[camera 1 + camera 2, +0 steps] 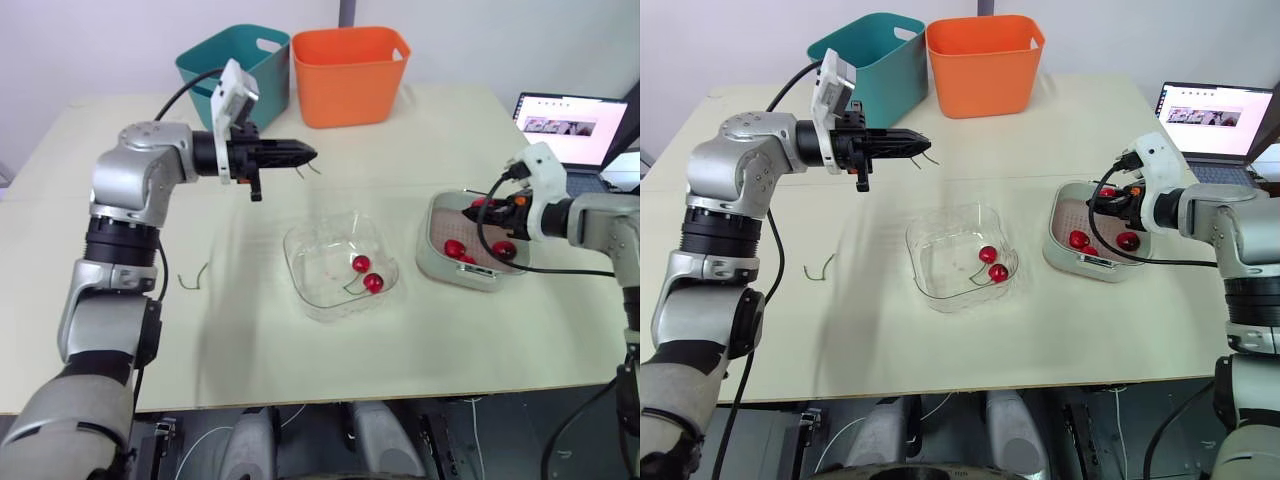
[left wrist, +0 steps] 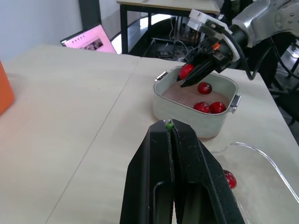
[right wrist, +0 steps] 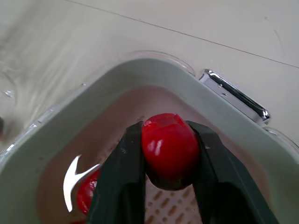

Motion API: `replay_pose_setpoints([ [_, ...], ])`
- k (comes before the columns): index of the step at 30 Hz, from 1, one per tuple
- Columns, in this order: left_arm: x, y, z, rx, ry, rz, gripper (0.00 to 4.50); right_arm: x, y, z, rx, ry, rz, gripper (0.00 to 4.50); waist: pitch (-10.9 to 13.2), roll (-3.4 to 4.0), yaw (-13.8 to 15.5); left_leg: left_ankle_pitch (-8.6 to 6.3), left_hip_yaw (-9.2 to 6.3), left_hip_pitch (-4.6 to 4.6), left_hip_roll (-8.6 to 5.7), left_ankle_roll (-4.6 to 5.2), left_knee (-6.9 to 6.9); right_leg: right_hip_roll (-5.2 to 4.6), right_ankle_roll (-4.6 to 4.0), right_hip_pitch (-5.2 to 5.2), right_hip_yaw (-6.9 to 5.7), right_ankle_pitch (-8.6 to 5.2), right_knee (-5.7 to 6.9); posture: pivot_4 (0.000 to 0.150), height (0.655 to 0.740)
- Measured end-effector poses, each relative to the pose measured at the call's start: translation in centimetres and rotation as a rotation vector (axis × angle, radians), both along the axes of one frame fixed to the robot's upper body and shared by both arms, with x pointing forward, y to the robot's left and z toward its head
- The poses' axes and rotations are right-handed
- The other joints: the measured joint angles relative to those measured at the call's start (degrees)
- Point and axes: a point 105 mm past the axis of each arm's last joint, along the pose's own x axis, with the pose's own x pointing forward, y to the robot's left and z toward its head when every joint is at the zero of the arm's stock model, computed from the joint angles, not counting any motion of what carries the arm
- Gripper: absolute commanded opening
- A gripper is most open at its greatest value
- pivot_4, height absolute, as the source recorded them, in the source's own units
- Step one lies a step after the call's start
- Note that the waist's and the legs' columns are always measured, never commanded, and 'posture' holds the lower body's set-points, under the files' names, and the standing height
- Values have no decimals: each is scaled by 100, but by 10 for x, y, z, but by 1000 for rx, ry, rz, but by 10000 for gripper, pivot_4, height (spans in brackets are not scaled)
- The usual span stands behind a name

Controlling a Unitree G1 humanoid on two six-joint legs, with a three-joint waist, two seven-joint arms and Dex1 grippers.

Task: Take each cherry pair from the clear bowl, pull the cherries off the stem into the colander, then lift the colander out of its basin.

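I've got R gripper (image 3: pixel 166 129) clamped on one cherry (image 3: pixel 169 149) directly over the colander (image 3: pixel 163 201); opening should drop it in. L gripper (image 2: pixel 170 126) is pinched on a bare stem (image 1: pixel 318 167).

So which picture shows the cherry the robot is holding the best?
The right wrist view: the cherry sits right in the middle, close up, pinched in the right tool above the colander. The left wrist view shows it small and far off. In the eye views it is just a red speck.

left claw (image 1: pixel 923 146): pinching stem (image 1: pixel 931 157) | right claw (image 1: pixel 1114 197): over colander (image 1: pixel 1068 213), perhaps gripping cherry (image 1: pixel 1107 192)
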Motion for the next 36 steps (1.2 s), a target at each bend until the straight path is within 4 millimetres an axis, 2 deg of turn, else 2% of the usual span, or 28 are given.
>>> replay_pose_setpoints([
  [5,3,4,-2,1,14,15,0,-1,4,3,13,9,28,38153,0,0,4,0,-1,-1,0,0,0,0,1,0,-1,0,0,1500,7400],
  [9,3,7,-2,4,12,23,0,-2,7,14,48,-7,55,38153,0,0,7,0,-1,-1,0,0,0,0,0,1,-1,0,0,1500,7400],
  [13,5,12,0,8,6,52,0,-3,18,38,88,-79,107,38153,0,0,-2,0,-1,0,1,0,-2,1,0,-2,-1,0,2,1500,7400],
  [16,7,23,-1,14,9,92,0,-10,44,58,145,-136,218,38153,0,0,-13,0,-2,3,2,0,-3,2,-1,-1,-1,0,3,1500,7400],
  [17,8,36,-5,18,26,137,0,-12,64,67,185,-158,279,38153,0,0,-55,0,-1,7,5,0,-4,5,-1,-1,1,1,5,1500,7400],
  [19,11,47,-11,19,59,181,0,-17,84,73,205,-176,350,38153,0,2,-75,0,-4,8,4,0,-5,5,-4,-2,0,2,12,1500,7400],
  [20,12,56,-16,26,87,216,0,-20,99,78,219,-184,395,38153,0,2,-85,0,-9,7,6,0,-3,9,-3,-3,-3,1,13,1500,7400],
  [21,16,71,-30,37,155,283,0,-30,130,88,246,-209,496,38153,0,3,-62,0,-14,3,6,0,-3,8,-4,-5,-8,1,15,1500,7400],
  [23,15,93,-46,53,223,365,0,-45,166,94,299,-208,624,38153,0,2,-44,0,-12,0,5,0,-4,5,-15,-5,-8,7,13,1500,7400],
  [25,14,119,-63,46,301,458,0,-63,198,88,315,-165,742,38153,0,2,-40,0,-14,-4,7,0,-4,4,-16,-9,-9,7,12,1500,7400],
  [28,5,146,-85,5,412,556,0,-80,227,68,265,-77,840,38153,-1,0,25,0,-19,-13,6,0,2,-4,-16,-8,-20,7,8,1500,7400],
  [30,-7,161,-98,-32,502,594,0,-87,236,51,200,-31,864,38153,-4,-5,52,0,-17,-15,3,0,10,-12,-19,0,-21,6,1,1500,7400],
  [36,-21,174,-114,-56,562,663,0,-90,243,31,137,5,881,38153,-5,-6,90,0,-16,-13,2,0,12,-12,-33,2,-22,-2,2,1500,7400],
])
